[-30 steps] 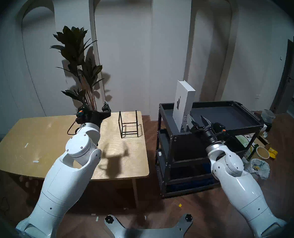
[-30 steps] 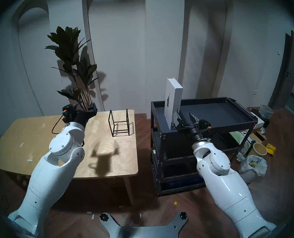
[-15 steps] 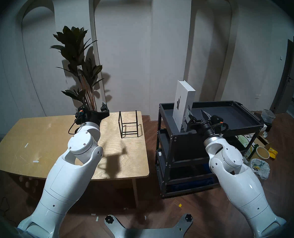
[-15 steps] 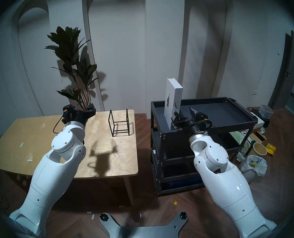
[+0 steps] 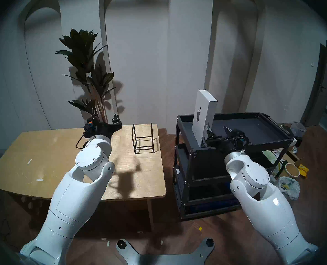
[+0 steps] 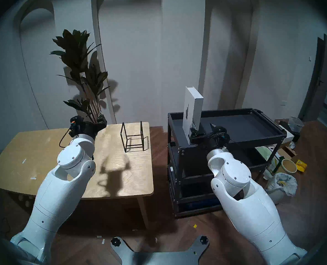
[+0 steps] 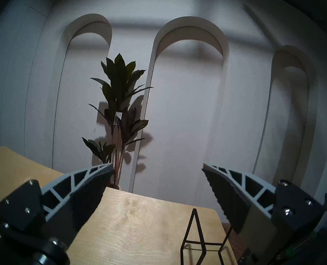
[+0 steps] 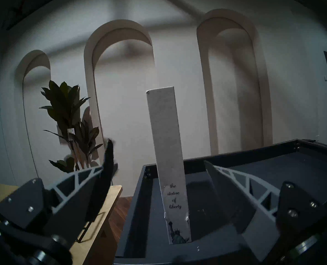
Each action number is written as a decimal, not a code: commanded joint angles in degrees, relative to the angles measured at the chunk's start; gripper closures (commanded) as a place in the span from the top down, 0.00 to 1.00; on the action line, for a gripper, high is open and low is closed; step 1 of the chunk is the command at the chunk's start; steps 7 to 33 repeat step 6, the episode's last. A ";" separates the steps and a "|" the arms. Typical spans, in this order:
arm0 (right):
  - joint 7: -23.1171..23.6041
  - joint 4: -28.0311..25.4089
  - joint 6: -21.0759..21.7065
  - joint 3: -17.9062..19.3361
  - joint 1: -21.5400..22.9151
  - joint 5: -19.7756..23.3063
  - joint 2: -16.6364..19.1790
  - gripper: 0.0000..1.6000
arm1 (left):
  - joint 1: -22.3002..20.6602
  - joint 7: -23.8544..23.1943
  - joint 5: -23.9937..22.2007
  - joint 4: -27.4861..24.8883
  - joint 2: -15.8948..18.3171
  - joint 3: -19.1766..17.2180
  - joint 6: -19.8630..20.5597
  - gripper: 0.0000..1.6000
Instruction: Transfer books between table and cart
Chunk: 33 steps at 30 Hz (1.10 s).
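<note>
1. Arched white wall behind; table (image 5: 44,163) on left, wire rack (image 5: 143,138) on it.
2. Left gripper (image 7: 159,184) hovers over table, jaws apart, empty.
3. Book (image 8: 168,163) stands upright in cart (image 5: 254,142) top tray, near-left corner.
4. Right gripper (image 8: 157,184) jaws apart, still short of spine: center low, squeeze square, lift straight.

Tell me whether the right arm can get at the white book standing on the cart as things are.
Probably yes. The right gripper is open and level, with the book upright ahead of its fingers on the cart top tray. Nothing stands in between; only the tray's low front rim sits below the approach.
</note>
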 commanded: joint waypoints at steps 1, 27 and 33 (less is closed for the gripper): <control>-0.43 -1.70 -0.25 0.39 0.73 -0.28 -0.16 1.00 | -1.32 -0.15 0.25 -0.82 0.11 -0.34 -0.26 1.00; -0.56 -1.73 -0.16 0.35 0.75 -0.29 -0.15 1.00 | -1.31 -0.19 0.28 -0.82 0.07 -0.37 -0.25 1.00; -0.56 -1.73 -0.16 0.35 0.75 -0.29 -0.15 1.00 | -1.31 -0.19 0.28 -0.82 0.07 -0.37 -0.25 1.00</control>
